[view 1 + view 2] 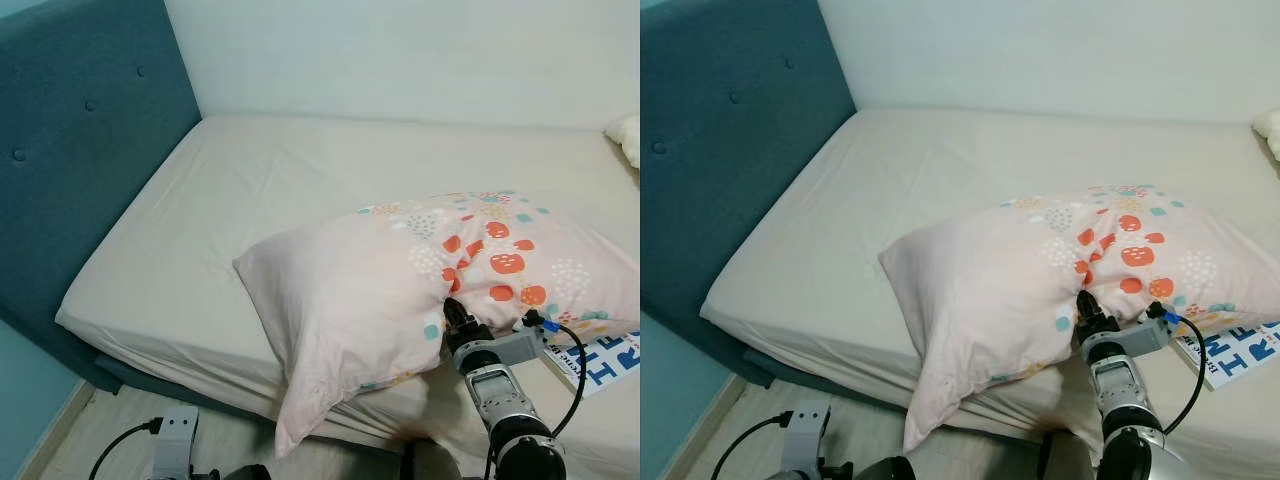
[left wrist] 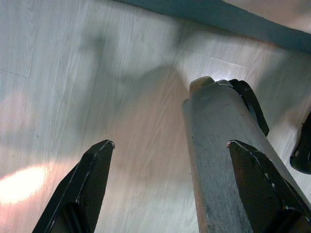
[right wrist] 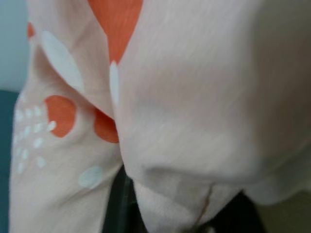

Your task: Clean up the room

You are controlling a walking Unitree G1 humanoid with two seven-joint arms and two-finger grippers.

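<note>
My right gripper [image 1: 456, 318] is clamped on the pillow [image 1: 400, 290], its black fingers buried in a pucker of the pink fabric along the near long edge. In the right wrist view the cloth bunches tight between the fingers, so I judge the hold firm.

The pillow lies on the bed [image 1: 230, 190], toward the near side, one corner drooping over the mattress edge at about 7 o'clock from my grip. Its long axis runs from that hanging corner at 7 o'clock up toward 2 o'clock, where the patterned end with orange and teal spots rests near a printed sheet of paper [image 1: 605, 362]. Most of the pillow's bulk sits to both sides of my fingers, at about 8 to 10 o'clock and 1 to 3 o'clock.

The headboard [image 1: 70, 150] stands at about 10 o'clock from the grip, well apart across bare sheet. If the pillow belongs at the head of the bed, I reckon the move is a drag or lift toward 10 o'clock, turning the long axis until it lies along the headboard.

My left gripper [image 2: 165, 194] hangs idle low over the wooden floor [image 2: 58, 73], fingers spread apart and holding nothing. It sits nearer the headboard side, but my right arm already has the pillow.
</note>
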